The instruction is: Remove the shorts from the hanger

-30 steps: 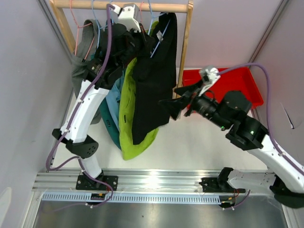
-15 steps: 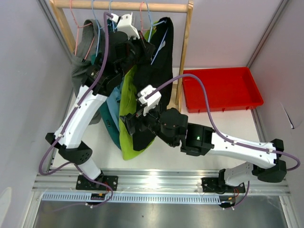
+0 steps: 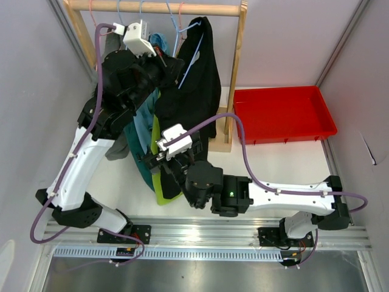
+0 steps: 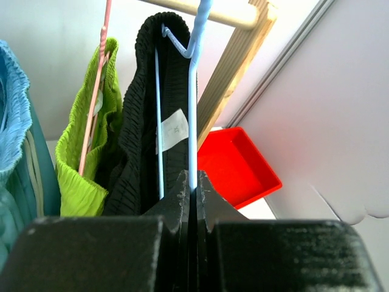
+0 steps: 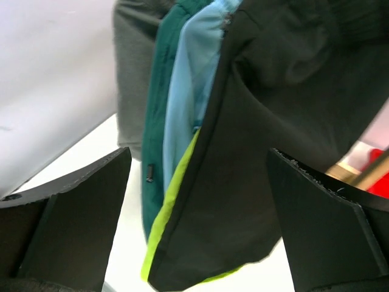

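Top external view gives the main change: a second ago the right gripper (image 5: 199,176) reached out beyond the right post of the wooden rail (image 3: 182,8), on the side of the red tray (image 3: 282,91). It has since swung in and now sits low beneath the rail, at the bottom of the hanging clothes. Its jaws are spread wide, and the right wrist view shows the lower part of the black shorts (image 5: 273,121) between them, with nothing pinched yet. The lime green shorts (image 5: 167,225), light blue shorts (image 5: 188,79), dark teal shorts (image 5: 157,121) and grey shorts (image 5: 134,73) hang just behind. The left arm has also shifted left and risen, bringing the left gripper (image 4: 192,181) close under the rail. Its jaws stay pressed together on the wire of the light-blue hanger (image 4: 193,91) that carries the black pair, the garment nearest the rail's right post. All five pairs still hang from the rail. By my reading the approach is finished: one arm steadies the hanger and the other is placed to close on the cloth and draw it down. The risk is catching the green pair as well.
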Robot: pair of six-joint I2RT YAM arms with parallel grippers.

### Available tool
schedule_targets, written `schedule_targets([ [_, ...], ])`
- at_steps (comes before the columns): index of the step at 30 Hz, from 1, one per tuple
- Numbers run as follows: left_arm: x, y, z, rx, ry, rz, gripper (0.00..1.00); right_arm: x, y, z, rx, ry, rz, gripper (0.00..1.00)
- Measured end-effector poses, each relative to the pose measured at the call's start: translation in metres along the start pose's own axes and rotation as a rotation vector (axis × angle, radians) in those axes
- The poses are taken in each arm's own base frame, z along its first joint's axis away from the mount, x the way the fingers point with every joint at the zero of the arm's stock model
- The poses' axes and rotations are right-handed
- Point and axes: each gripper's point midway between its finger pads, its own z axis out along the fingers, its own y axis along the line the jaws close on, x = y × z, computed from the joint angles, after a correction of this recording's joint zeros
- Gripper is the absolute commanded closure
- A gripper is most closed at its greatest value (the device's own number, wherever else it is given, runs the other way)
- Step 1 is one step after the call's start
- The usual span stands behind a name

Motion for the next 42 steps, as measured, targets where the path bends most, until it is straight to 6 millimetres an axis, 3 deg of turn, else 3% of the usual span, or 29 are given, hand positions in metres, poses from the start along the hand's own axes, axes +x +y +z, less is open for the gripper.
schedule_targets([
  [3,-0.001,0.0,-0.007,0.01,-0.005,-0.005,1.0,0.004,0.0,0.006,0.047,-0.003,-0.026,0.12],
  [7,0.004,0.001,-0.01,0.012,0.008,-0.018,1.0,0.013,0.006,0.015,0.087,-0.008,-0.058,0.35],
  [9,0.008,0.001,-0.012,0.015,0.014,-0.025,1.0,0.017,0.01,0.02,0.1,-0.015,-0.079,0.58],
  [10,0.01,0.002,-0.014,0.015,0.02,-0.027,1.0,0.02,0.012,0.022,0.107,-0.015,-0.092,0.87],
  [11,0.012,0.003,-0.017,0.019,0.026,-0.03,1.0,0.022,0.013,0.023,0.114,-0.016,-0.103,1.0],
  [15,0.013,0.004,-0.027,0.026,0.028,-0.033,1.0,0.026,0.019,0.025,0.12,-0.02,-0.103,1.0],
  [19,0.006,0.004,-0.035,0.029,0.009,-0.036,1.0,0.023,0.034,0.007,0.105,-0.023,-0.085,1.0],
  [22,0.003,0.007,-0.038,0.013,-0.008,-0.028,1.0,0.027,0.056,-0.022,0.072,-0.013,-0.079,1.0],
  [26,0.002,0.014,-0.039,-0.022,-0.019,0.0,1.0,0.043,0.086,-0.077,0.023,0.026,-0.105,1.0],
  [28,0.008,0.017,-0.039,-0.036,0.0,0.016,1.0,0.047,0.091,-0.097,0.029,0.044,-0.104,1.0],
  [31,0.016,0.019,-0.037,-0.046,0.042,0.041,1.0,0.048,0.091,-0.111,0.055,0.061,-0.087,1.0],
  [34,0.026,0.017,-0.034,-0.035,0.09,0.05,1.0,0.05,0.085,-0.112,0.087,0.071,-0.085,1.0],
  [38,0.04,0.01,-0.039,0.015,0.162,0.05,1.0,0.052,0.074,-0.099,0.107,0.064,-0.095,1.0],
  [41,0.051,0.003,-0.052,0.063,0.206,0.034,1.0,0.053,0.048,-0.075,0.128,0.052,-0.123,1.0],
  [42,0.057,0.002,-0.06,0.075,0.228,0.029,1.0,0.051,0.031,-0.06,0.168,0.051,-0.128,1.0],
])
